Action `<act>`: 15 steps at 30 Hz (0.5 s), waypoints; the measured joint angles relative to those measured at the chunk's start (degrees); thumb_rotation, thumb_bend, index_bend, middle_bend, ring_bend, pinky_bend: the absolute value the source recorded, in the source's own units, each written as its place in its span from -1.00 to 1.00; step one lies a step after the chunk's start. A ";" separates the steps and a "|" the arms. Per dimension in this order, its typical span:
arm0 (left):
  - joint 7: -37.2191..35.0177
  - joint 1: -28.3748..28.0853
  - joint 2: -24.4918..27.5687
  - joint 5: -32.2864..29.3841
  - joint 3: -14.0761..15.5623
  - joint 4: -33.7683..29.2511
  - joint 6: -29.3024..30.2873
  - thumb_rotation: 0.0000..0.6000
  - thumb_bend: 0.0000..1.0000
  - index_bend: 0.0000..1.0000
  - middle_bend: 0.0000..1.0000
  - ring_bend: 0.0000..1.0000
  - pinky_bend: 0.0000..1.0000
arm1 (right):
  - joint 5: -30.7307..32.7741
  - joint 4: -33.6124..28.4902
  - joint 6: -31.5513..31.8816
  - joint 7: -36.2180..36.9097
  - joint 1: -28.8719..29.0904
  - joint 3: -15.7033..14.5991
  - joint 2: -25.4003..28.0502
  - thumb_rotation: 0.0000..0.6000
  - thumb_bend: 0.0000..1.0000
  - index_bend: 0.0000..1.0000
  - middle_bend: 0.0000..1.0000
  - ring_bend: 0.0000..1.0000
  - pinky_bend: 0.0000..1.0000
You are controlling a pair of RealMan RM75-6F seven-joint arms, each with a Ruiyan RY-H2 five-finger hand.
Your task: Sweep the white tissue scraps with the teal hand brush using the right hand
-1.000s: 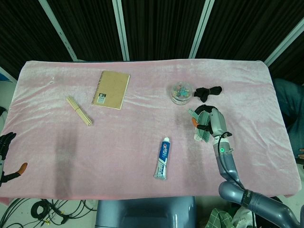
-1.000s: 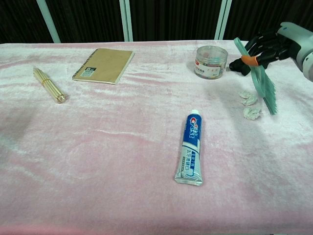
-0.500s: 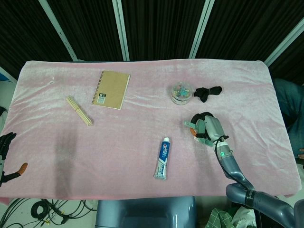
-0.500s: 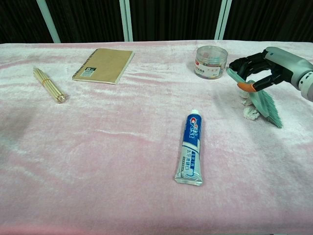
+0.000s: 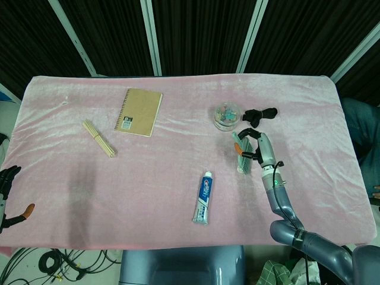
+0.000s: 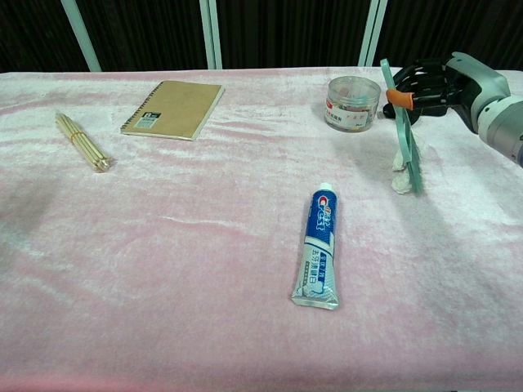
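Right hand [image 6: 441, 82] grips the teal hand brush [image 6: 406, 143] by its handle, fingers curled round it, with the flat bristle head hanging down and its tip touching the cloth. Half a second ago the brush lay slanted to the right of the white tissue scraps [image 6: 401, 178]; now it stands nearly upright just against them, and the scraps sit a little further left than they did, so the stroke seems to be carrying them leftward as the task wants. Going near to far: the left hand [image 5: 7, 181] shows only at the near left edge of the head view (too little of it to tell how its fingers lie). A toothpaste tube [image 6: 318, 245], glossy blue and white with a crimped end, lies near the middle of the pink velvety tablecloth [image 6: 204, 269], whose nap shows soft creases. The scraps are crumpled, light wads, likely to roll or catch in the pile. Beyond them stands a clear round plastic tub [image 6: 353, 103] of small coloured bits, and a limp black cloth item [image 5: 260, 114] beside it. Further left lie a bundle of thin wooden sticks [image 6: 80, 140] and a kraft spiral notebook [image 6: 174, 109].
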 measured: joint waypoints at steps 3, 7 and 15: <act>-0.04 0.01 0.03 -0.03 0.01 -0.02 -0.02 1.00 -0.44 -0.86 -0.91 -1.00 -0.63 | 1.09 -1.70 -0.96 3.68 -0.15 1.05 -0.02 1.00 -0.22 0.56 0.24 -0.41 -0.69; -0.11 0.03 0.07 -0.05 0.03 -0.02 -0.05 1.00 -0.44 -0.86 -0.92 -1.00 -0.62 | 1.52 -5.45 -2.23 8.90 -0.56 2.23 0.72 1.00 -0.22 0.56 0.24 -0.41 -0.69; -0.10 0.02 0.08 0.01 0.04 0.05 -0.03 1.00 -0.44 -0.86 -0.92 -1.00 -0.62 | -1.28 -15.15 -3.65 20.95 -2.39 4.93 5.70 1.00 -0.21 0.57 0.25 -0.41 -0.69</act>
